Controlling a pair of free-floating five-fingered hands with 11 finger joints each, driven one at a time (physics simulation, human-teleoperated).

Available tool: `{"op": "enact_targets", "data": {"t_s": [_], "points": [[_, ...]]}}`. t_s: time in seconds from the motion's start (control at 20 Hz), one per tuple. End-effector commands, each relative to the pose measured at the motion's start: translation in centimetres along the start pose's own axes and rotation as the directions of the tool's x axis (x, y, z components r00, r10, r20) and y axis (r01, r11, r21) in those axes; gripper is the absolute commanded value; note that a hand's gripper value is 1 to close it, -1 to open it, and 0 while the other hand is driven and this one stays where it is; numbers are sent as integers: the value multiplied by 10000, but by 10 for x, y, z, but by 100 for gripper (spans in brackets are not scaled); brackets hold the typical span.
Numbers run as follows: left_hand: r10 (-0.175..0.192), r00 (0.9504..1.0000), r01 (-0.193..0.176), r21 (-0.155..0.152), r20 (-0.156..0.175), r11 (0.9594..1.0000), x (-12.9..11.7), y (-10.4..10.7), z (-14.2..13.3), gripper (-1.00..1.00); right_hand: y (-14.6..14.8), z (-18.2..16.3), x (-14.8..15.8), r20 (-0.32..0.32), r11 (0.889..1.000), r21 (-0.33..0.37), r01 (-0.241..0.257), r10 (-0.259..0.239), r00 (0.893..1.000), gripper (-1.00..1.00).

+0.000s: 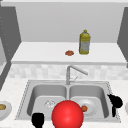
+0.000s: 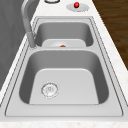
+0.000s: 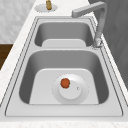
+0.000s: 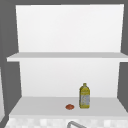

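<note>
I count two black hands (image 1: 38, 119) (image 1: 115, 101), one red ball (image 1: 67, 114), one yellow bottle (image 1: 84, 42), three plates (image 3: 70, 88) (image 2: 77, 7) (image 1: 4, 110) (one in the sink's right basin), one faucet (image 1: 68, 73)

a yellow bottle (image 4: 84, 96) stands upright on the lower shelf (image 4: 37, 106), near what may be a tomato (image 4: 69, 107).

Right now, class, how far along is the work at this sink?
A small orange-red fruit already lies on the plate in the right basin. Nothing is in hand: the left hand hovers at the sink's front edge, the right hand at its right rim, beside that plate.
</note>
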Motion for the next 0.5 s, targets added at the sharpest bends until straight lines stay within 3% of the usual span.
{"op": "enact_targets", "data": {"t_s": [0.0,0.45], "points": [[0,10000,0,0,0,10000,0,0,0,0,-11,10,17,-225,9957,-632,-680,667,9975,-100],[0,10000,0,0,0,10000,0,0,0,0,-48,31,54,-457,9940,-550,-944,920,9947,-100]]}}
